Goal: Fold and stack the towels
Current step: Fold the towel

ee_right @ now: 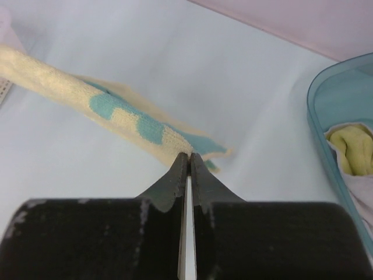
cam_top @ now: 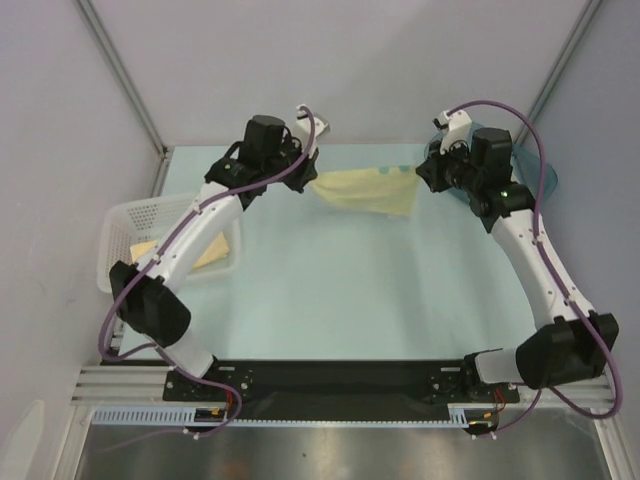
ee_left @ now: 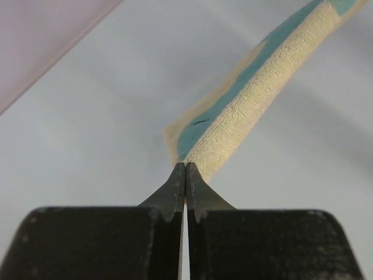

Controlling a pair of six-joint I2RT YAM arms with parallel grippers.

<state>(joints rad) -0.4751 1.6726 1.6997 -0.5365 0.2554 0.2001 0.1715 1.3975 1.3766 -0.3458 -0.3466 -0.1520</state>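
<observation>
The left gripper is shut tight on one corner of the pale yellow towel. In the left wrist view its two dark fingers meet with no gap, and the towel's end is pinched right at the tips of the left gripper. The right gripper is clamped on the opposite corner in the same way: its fingers are pressed together, and the cloth comes out at the tips of the right gripper.

The towel is stretched between the two grippers across the far part of the pale counter, near the back wall. From above it reads as a wide band that sags a little in the middle. From the wrists its held edge looks like a thick terry roll, cream with teal patches, with a thinner layer lying below it. That lower layer does not rest on the counter.

A white mesh basket sits at the left edge of the counter, partly under the left arm, with a yellowish towel lying flat inside. A teal translucent tub stands just beside the right gripper at the far right. It holds a bunched yellow towel and a paler cloth against it — both loose, not folded.
</observation>
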